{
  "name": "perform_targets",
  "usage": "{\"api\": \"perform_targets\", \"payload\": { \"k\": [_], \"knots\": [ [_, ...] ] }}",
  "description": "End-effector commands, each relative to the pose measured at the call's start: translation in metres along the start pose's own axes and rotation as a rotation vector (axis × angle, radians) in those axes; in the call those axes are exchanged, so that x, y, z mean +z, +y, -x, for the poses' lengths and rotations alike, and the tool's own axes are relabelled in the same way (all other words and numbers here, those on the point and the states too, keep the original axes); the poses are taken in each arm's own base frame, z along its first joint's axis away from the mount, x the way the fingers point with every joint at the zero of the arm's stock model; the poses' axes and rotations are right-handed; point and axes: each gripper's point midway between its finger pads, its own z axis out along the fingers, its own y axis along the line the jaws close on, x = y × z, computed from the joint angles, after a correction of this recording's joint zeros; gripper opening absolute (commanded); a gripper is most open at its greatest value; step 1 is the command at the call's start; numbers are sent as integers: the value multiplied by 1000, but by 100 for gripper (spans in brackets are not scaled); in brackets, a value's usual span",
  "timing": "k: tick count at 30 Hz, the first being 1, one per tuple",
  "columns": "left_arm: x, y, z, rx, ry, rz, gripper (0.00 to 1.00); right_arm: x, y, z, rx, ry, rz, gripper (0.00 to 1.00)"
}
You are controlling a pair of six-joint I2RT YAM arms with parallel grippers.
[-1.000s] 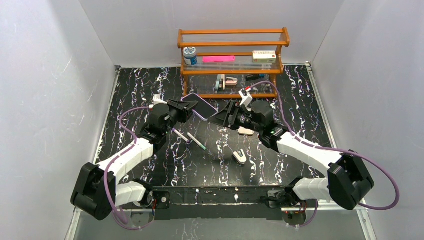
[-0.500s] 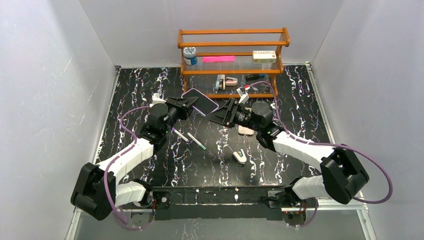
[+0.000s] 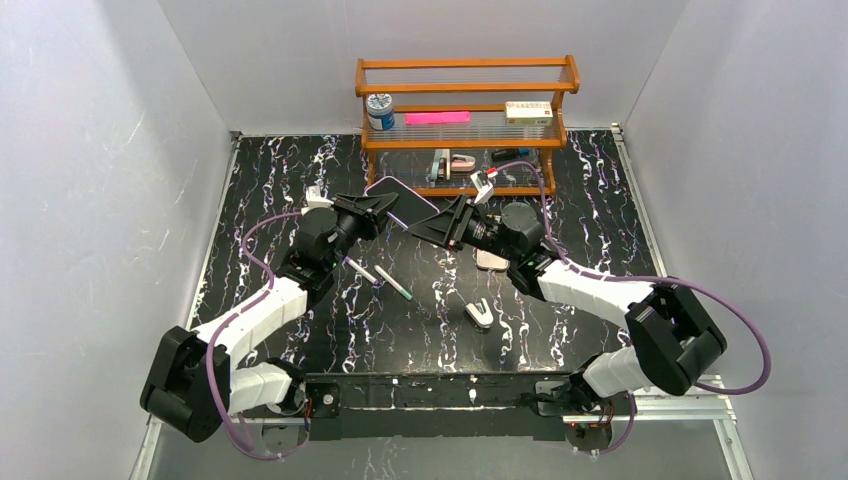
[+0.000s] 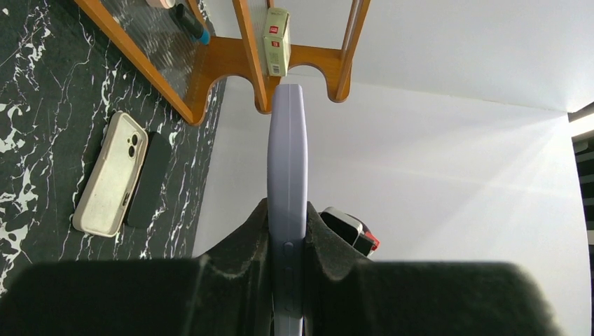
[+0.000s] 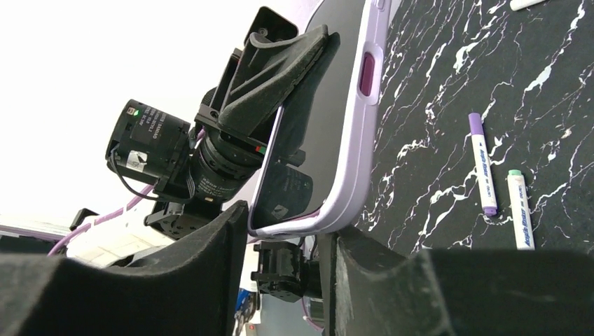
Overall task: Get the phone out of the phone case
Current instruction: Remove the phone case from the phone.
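A phone in a lilac case (image 3: 398, 201) is held up above the table's middle. My left gripper (image 3: 368, 214) is shut on its left end; in the left wrist view the case edge (image 4: 286, 182) stands upright between the fingers. My right gripper (image 3: 428, 229) is open, its fingers on either side of the case's near corner (image 5: 329, 210), where the dark screen (image 5: 319, 133) meets the lilac rim. The right gripper's fingertips are close to the case; I cannot tell if they touch.
A wooden shelf rack (image 3: 466, 118) stands at the back with small items. Two marker pens (image 3: 378, 275) lie left of centre. A beige phone case and a dark phone (image 3: 491, 259) lie under my right arm; a small white clip (image 3: 479, 313) lies nearer.
My right gripper has moved left and up to the phone's free corner. My left gripper has raised the phone slightly toward the rack.
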Motion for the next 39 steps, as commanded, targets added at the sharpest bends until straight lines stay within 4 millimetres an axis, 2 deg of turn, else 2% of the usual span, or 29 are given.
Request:
{"api": "perform_targets", "payload": {
  "k": [1, 5, 7, 13, 18, 28, 31, 36, 39],
  "knots": [
    [-14, -57, -12, -19, 51, -167, 0, 5, 31, 15, -52, -43, 110, 45],
    [-14, -57, -17, -27, 74, -165, 0, 6, 26, 13, -85, -42, 113, 34],
    [-14, -56, -18, -41, 84, -162, 0, 7, 23, 12, -132, -38, 113, 25],
    [-17, -63, -23, -57, 113, -172, 0, 8, 21, 11, -359, -9, 152, 2],
    [-18, -66, -29, -65, 147, -175, 0, 10, 21, 10, -569, 24, 191, 1],
    [-23, -75, -38, -63, 203, -190, 0, 18, 13, 7, -857, 112, 240, 1],
    [-24, -76, -41, -59, 221, -192, 0, 24, 8, 13, -941, 132, 210, 1],
    [-26, -83, -47, -27, 249, -210, 0, 30, -17, 36, -1026, 82, 54, 1],
    [-27, -85, -48, -25, 259, -214, 0, 27, -20, 37, -1068, 66, 46, 1]
  ]
}}
